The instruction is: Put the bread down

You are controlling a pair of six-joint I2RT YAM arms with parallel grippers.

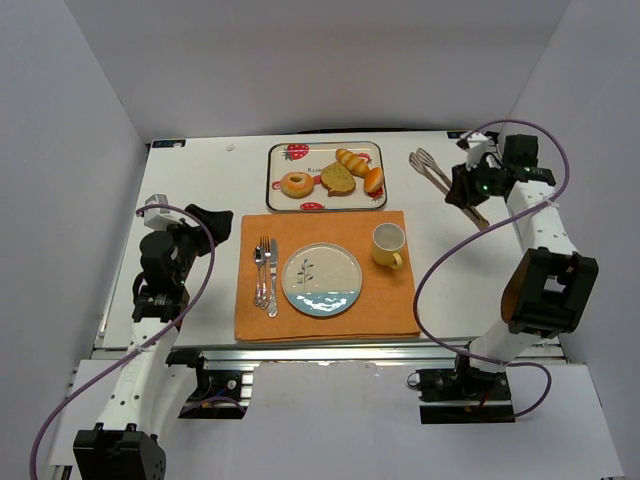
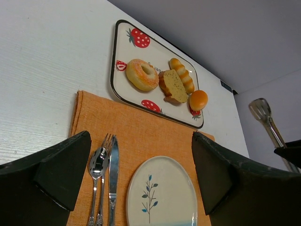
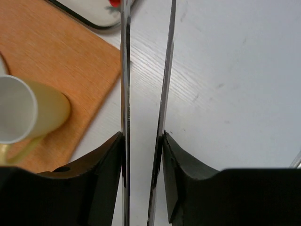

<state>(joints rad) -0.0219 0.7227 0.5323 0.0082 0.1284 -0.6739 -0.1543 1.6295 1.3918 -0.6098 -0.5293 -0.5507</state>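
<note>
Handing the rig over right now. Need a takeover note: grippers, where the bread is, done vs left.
Left gripper: open, empty, just left of the orange placemat, facing the tray.
Right gripper: shut on the tongs, at the far right of the table. They are lifted.
Bread: lying at the right end of the tray, beside the toast slice.
Plate: on the placemat, nothing on it.
Done: tongs gripped.
Left: take the tongs to the bread, grip it, then set it down, probably on the plate.
</note>
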